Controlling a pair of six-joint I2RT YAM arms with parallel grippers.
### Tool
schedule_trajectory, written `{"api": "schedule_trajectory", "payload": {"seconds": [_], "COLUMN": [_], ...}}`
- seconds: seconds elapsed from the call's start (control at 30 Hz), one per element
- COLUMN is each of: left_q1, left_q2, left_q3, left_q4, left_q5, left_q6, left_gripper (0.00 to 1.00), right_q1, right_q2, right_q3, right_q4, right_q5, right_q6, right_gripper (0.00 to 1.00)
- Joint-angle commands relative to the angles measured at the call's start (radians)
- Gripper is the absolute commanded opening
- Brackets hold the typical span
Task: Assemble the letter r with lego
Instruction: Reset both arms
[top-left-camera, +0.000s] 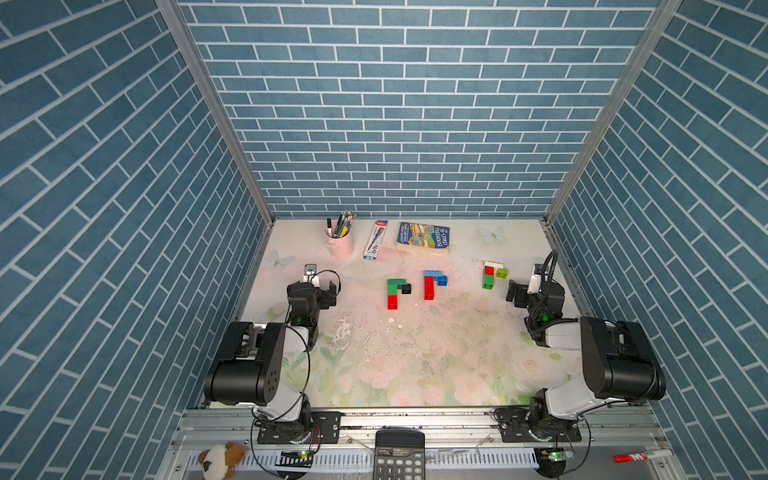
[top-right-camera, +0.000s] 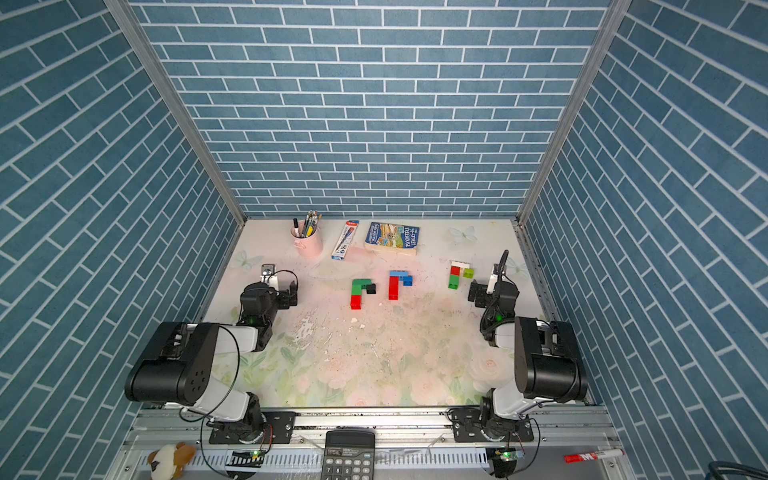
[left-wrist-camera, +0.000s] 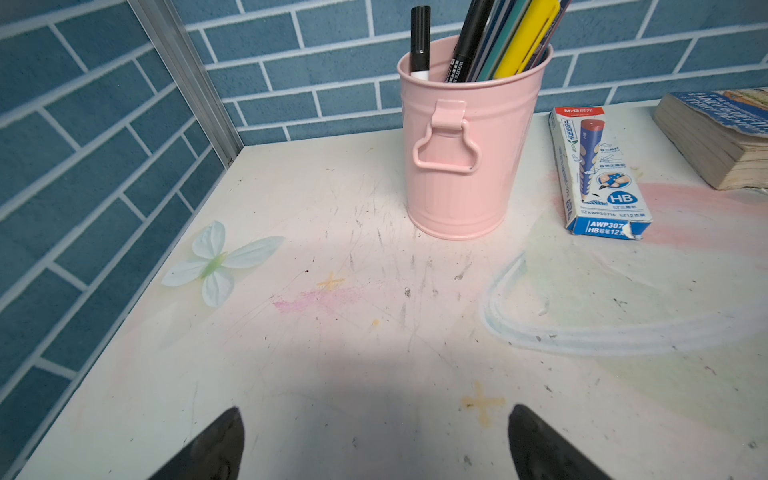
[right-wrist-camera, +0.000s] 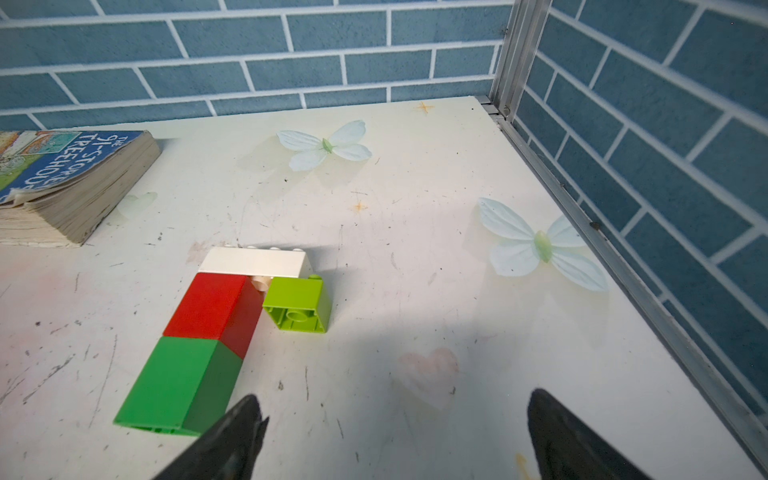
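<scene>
Right wrist view gives us the nearest lego letter (right-wrist-camera: 208, 316) lying flat on the surface (right-wrist-camera: 415, 249): a white brick (right-wrist-camera: 253, 262) as the top bar, a red brick (right-wrist-camera: 216, 299) and a green brick (right-wrist-camera: 183, 382) as the stem, and a lime brick (right-wrist-camera: 297, 303) tucked under the bar's free end as the hook, though we cannot tell if it is pressed home. In both top views a green, red and black letter (top-left-camera: 395, 293) and a blue and red letter (top-left-camera: 433, 284) lie alongside, on their sides so they read from above. The left jaws and the right jaws stand spread and empty, off to the sides, which we judge keeps the letters unobstructed
</scene>
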Motion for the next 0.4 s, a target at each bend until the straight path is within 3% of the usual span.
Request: {"api": "schedule_trajectory", "payload": {"seconds": [0.0, 0.37], "left_q1": [0.006, 0.007], "left_q2": [-0.003, -0.004], "left_q3": [0.01, 0.009], "left_q4": [0.018, 0.018], "left_q5": [0.008, 0.008], "left_q6": [0.004, 0.004], "left_gripper": [1.0, 1.0], "right_q1": [0.003, 0.003], "right_q2": [0.001, 0.0], "right_q3": [-0.002, 0.0], "right_q4": [0.026, 0.022], "right_q5": [-0.01, -0.01], "right_q6": [-0.004, -0.004], "right_gripper": [0.99, 0.99]}}
